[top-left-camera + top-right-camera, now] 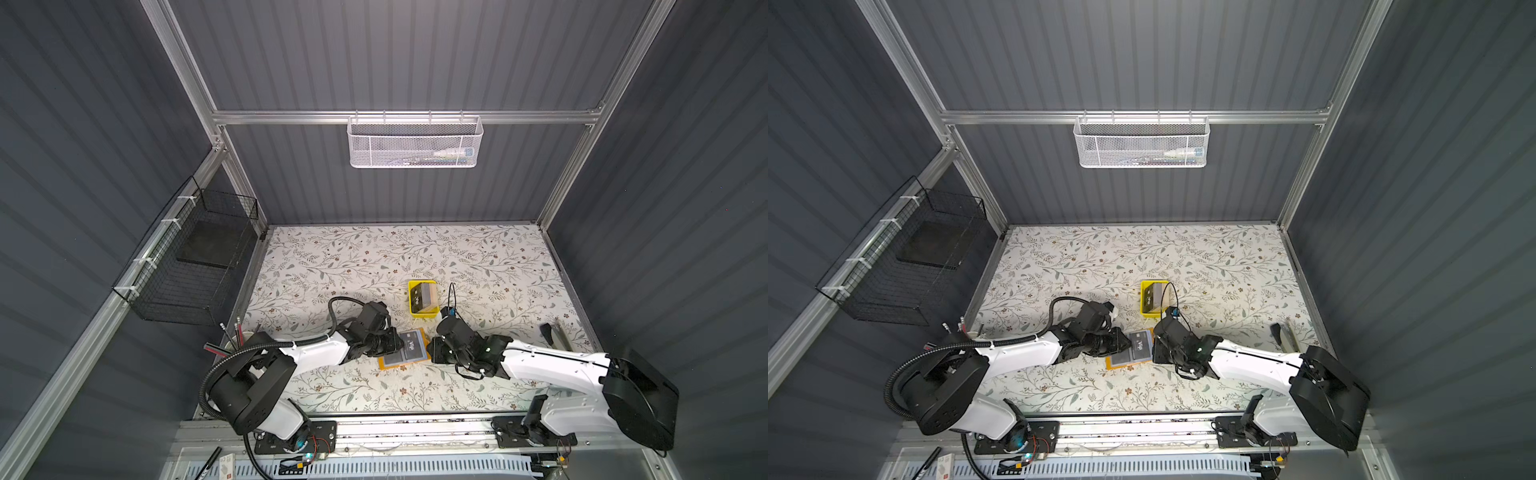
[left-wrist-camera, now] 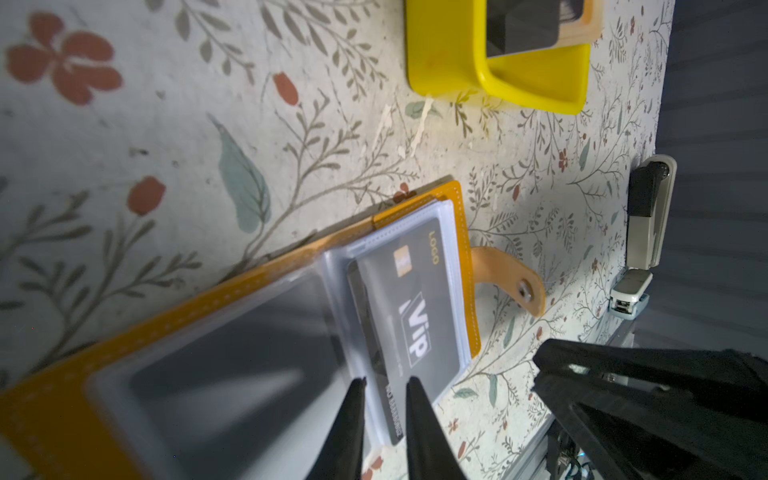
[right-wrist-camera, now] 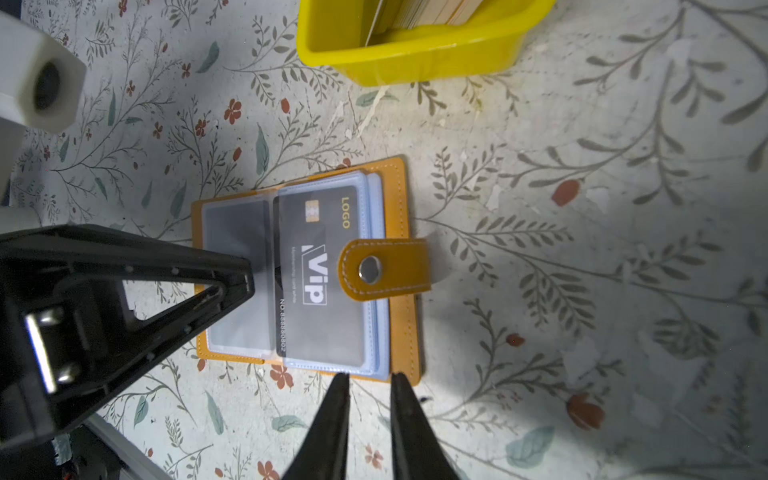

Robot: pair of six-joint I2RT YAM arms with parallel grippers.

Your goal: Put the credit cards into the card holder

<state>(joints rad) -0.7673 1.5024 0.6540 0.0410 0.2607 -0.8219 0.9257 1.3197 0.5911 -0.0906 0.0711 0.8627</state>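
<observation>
Left gripper (image 2: 385, 380) and right gripper (image 3: 369, 376) barely parted, empty; I'd nudge the VIP card (image 3: 316, 328) home, bracing the card holder (image 3: 401, 199).

Yellow tray (image 1: 424, 314) just behind card holder (image 1: 390, 362), stapler (image 1: 557, 336) near right edge, bare tabletop (image 1: 374, 257) beyond

Mustard card holder (image 3: 401, 199) lies open flat, a black VIP card (image 3: 307, 232) in its sleeve.

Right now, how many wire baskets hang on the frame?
2. A white mesh basket hangs on the back rail; a black wire basket hangs on the left side rail. None seems hidden.
</observation>
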